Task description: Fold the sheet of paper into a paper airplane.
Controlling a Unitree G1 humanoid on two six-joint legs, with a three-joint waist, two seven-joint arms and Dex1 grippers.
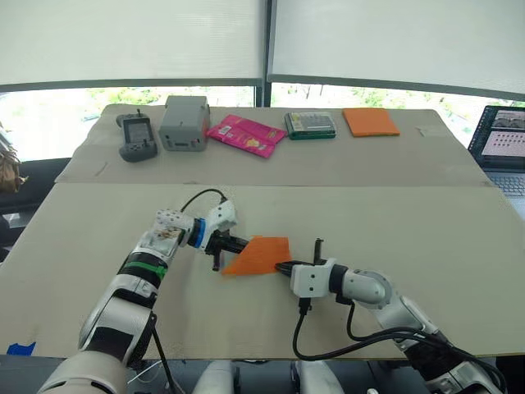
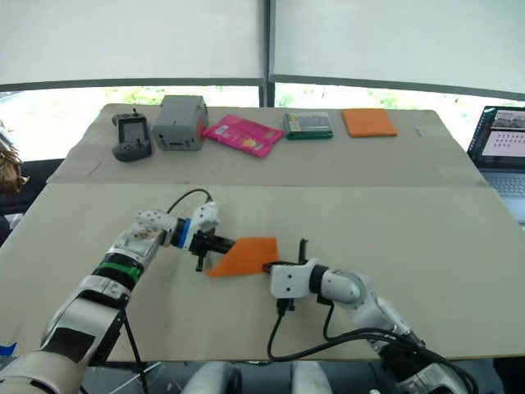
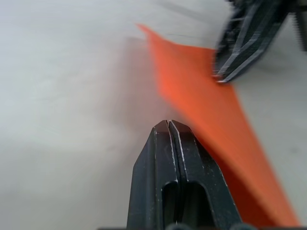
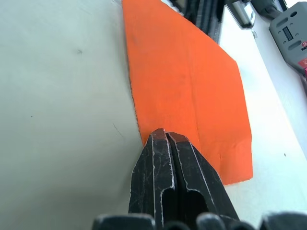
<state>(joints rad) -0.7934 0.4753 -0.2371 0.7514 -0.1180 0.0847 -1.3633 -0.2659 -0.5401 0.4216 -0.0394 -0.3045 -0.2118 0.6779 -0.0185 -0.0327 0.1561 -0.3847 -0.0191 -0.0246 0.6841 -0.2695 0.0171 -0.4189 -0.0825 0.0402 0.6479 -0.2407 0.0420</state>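
On the near part of the bench (image 1: 426, 230), the orange sheet of paper (image 1: 259, 255) lies partly raised between two robot hands. The right hand (image 1: 283, 266), fingers pressed together, rests at the sheet's right edge. The left hand (image 1: 234, 244), fingers also together, touches its left edge. Farther back stand a grey handheld device (image 1: 137, 137), a grey box (image 1: 184, 122), a pink packet (image 1: 245, 135), a green case (image 1: 310, 125) and an orange pad (image 1: 370, 121). A laptop (image 1: 502, 148) sits at far right.
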